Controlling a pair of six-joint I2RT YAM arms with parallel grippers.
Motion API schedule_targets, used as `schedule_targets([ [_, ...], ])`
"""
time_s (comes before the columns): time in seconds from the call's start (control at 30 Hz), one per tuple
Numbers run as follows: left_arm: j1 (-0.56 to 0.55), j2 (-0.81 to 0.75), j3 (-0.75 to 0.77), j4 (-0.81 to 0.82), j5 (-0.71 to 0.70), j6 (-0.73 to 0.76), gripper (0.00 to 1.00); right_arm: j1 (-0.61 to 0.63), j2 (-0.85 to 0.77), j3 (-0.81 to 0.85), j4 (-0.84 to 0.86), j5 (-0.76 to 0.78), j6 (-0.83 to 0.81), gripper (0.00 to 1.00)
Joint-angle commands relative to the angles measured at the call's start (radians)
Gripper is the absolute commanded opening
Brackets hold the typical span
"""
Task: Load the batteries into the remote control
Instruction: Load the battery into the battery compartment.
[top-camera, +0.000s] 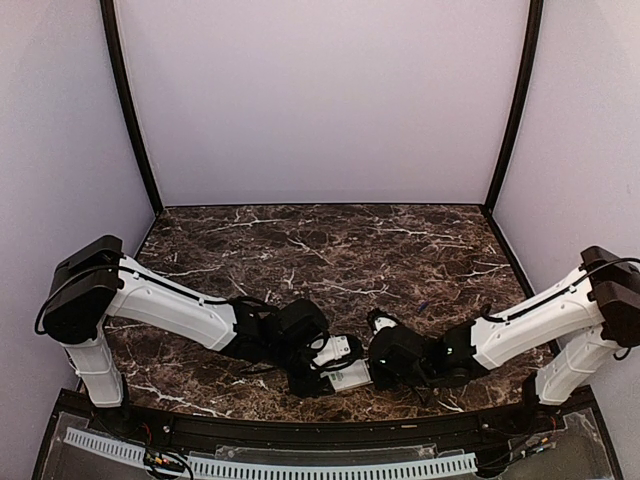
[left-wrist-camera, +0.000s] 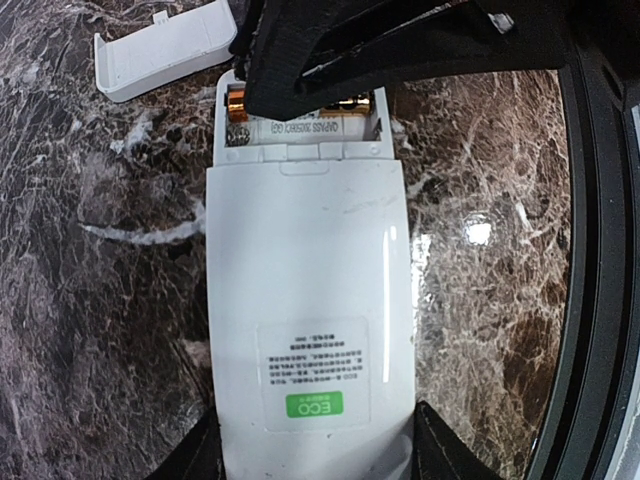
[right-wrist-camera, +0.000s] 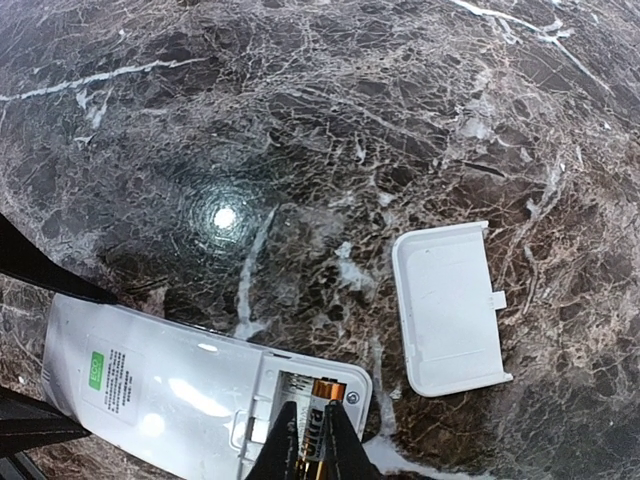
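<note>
Your left fingers (left-wrist-camera: 195, 455) clamp the remote control (left-wrist-camera: 305, 280) between them, back up. Your right fingers (right-wrist-camera: 280, 458) are narrowed on a battery (right-wrist-camera: 318, 415) in its open bay, the cover plate (right-wrist-camera: 447, 305) lying apart on the bench (right-wrist-camera: 300, 120)

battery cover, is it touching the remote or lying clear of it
Apart. The right wrist view shows a strip of bare marble between the loose cover and the open end of the remote control.
</note>
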Motion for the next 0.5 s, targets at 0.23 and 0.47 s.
schedule_targets([
  [0.23, -0.005, 0.018, -0.036, -0.154, -0.006, -0.001, 0.08, -0.017, -0.008, 0.058, -0.278, -0.026, -0.01, 0.17],
  [0.47, -0.005, 0.018, -0.031, -0.162, -0.006, 0.002, 0.12, -0.155, -0.18, 0.138, -0.318, -0.12, -0.118, 0.22],
])
